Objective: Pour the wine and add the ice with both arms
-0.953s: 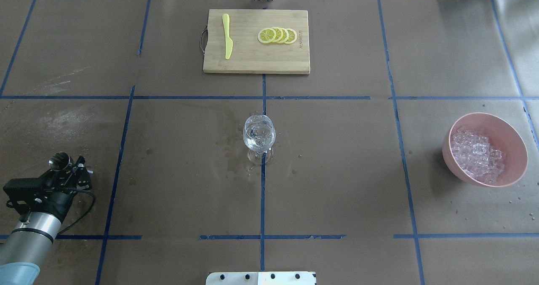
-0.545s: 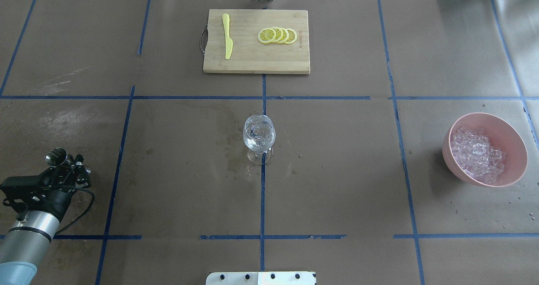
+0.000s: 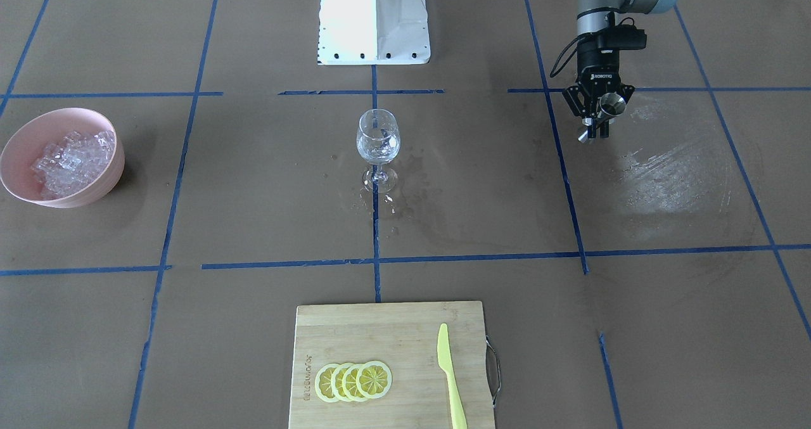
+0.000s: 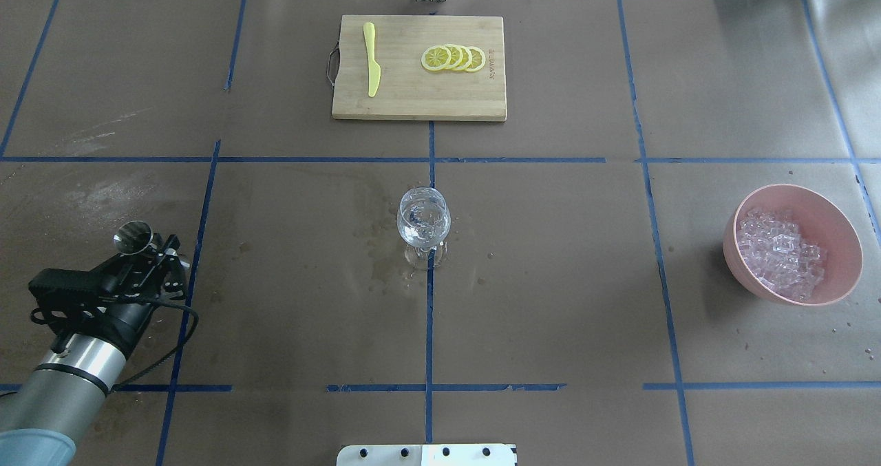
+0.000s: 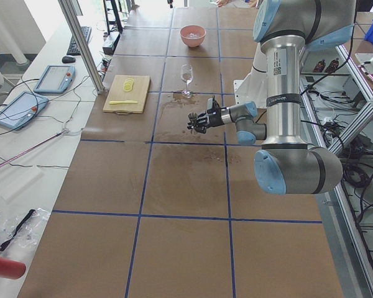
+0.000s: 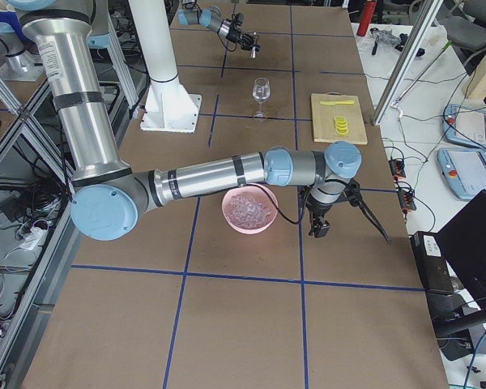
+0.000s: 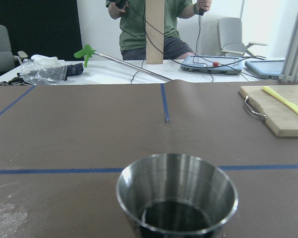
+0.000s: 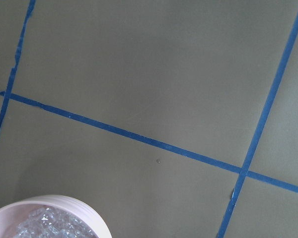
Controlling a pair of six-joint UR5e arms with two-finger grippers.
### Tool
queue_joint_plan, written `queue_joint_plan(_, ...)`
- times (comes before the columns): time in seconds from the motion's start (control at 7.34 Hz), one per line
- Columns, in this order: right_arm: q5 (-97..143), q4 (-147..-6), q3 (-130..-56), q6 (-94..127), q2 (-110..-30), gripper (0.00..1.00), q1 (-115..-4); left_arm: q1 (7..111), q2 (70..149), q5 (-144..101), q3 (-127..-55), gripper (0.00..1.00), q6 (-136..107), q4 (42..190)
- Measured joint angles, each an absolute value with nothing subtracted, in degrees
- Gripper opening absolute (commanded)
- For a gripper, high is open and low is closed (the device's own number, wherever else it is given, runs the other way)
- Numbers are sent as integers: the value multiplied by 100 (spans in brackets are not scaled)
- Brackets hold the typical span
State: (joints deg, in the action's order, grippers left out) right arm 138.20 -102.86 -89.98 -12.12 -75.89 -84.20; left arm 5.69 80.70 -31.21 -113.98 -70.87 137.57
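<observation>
Left hand [image 4: 153,249] grasping steel cup [image 4: 133,237], dark liquid inside; right hand [image 6: 317,228] grip: empty; pink bowl [image 4: 845,273] holds ice [image 4: 779,251].

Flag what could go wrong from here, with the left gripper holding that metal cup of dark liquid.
1. The metal cup in the left gripper is open-topped and far from the wine glass; a jerky carry could slop liquid onto the table.
2. The wine glass stands on a thin stem amid a wet patch; a nudge from the metal cup while pouring might tip it.
</observation>
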Motion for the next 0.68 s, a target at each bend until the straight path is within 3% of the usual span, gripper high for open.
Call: queue_joint_plan(0.68, 13798, -10290, -8951, -1223, -7615, 100, -8420, 954, 9970, -3550, -11509, 0, -4620, 13877)
